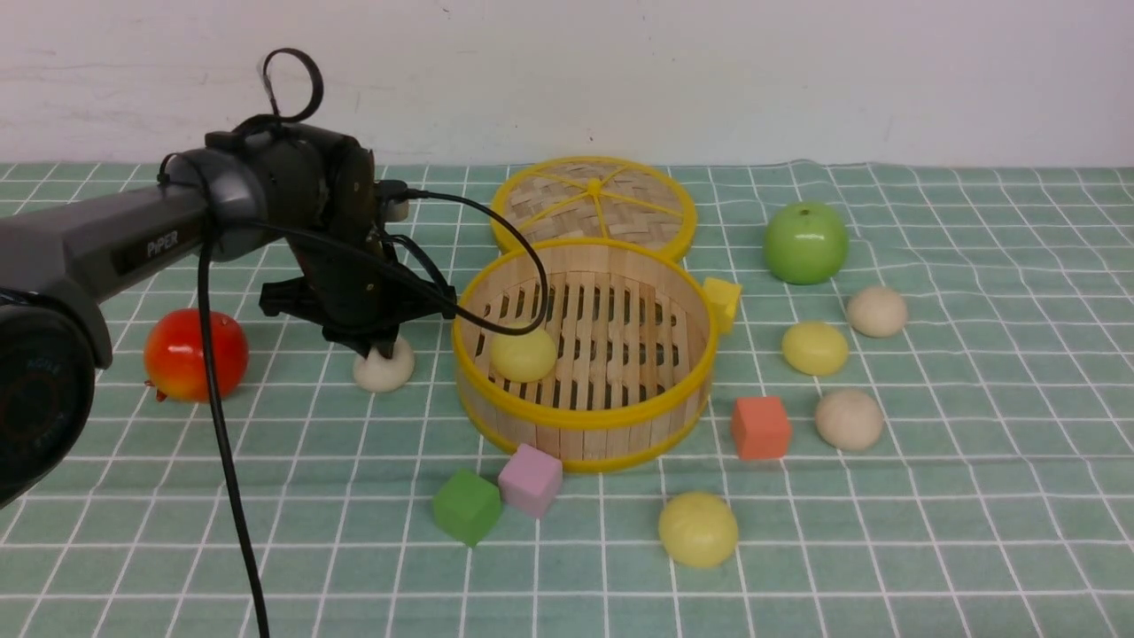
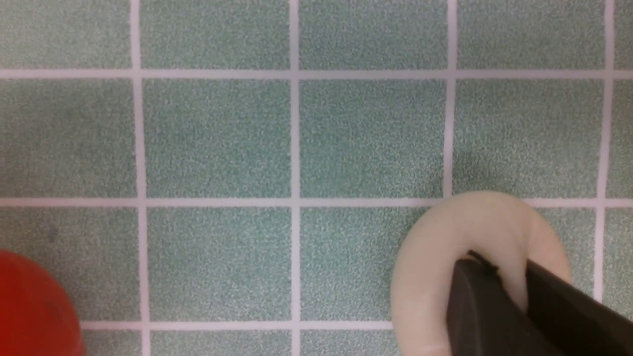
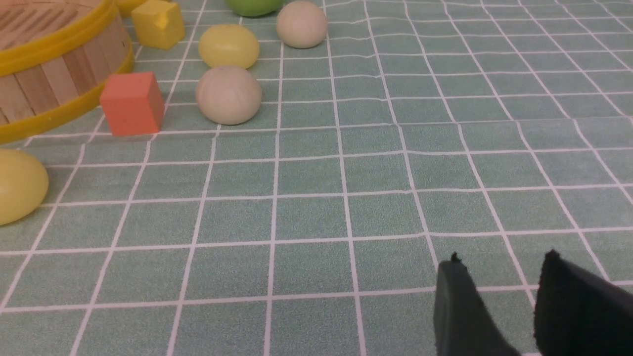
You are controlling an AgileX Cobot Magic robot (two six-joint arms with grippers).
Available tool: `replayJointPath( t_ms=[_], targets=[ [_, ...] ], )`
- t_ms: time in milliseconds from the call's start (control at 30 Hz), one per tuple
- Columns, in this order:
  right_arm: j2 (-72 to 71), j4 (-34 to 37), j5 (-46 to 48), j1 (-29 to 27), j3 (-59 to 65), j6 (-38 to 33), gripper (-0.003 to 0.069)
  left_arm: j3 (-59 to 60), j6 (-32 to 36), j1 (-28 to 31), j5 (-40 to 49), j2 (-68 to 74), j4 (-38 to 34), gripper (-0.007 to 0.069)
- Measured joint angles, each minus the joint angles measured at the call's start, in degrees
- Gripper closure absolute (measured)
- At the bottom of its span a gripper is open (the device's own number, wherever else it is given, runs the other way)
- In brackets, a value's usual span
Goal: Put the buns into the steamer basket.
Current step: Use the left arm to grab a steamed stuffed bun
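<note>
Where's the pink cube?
In the front view, the pink cube sits just in front of the steamer basket, beside the green cube, left of centre.

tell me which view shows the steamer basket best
Front view: the whole steamer basket shows, with a yellow bun inside. The right wrist view catches only part of its wall; the left wrist view, none.
</note>
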Motion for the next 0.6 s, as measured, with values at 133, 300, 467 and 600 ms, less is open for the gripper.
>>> replayJointPath(
  t_ms=[133,300,467,600],
  targets=[
    [0.0,0.0,0.0,0.0,0.0,0.0,0.0420,0.0,0.0,0.0,0.1,0.0,0.0,0.0624],
    [0.0,0.0,0.0,0.0,0.0,0.0,0.0420,0.0,0.0,0.0,0.1,0.0,0.0,0.0624],
    [0.0,0.0,0.0,0.0,0.0,0.0,0.0420,0.0,0.0,0.0,0.1,0.0,0.0,0.0624],
    [0.0,0.0,0.0,0.0,0.0,0.0,0.0420,-0.2,0.0,0.0,0.4,0.0,0.0,0.0624]
  ],
)
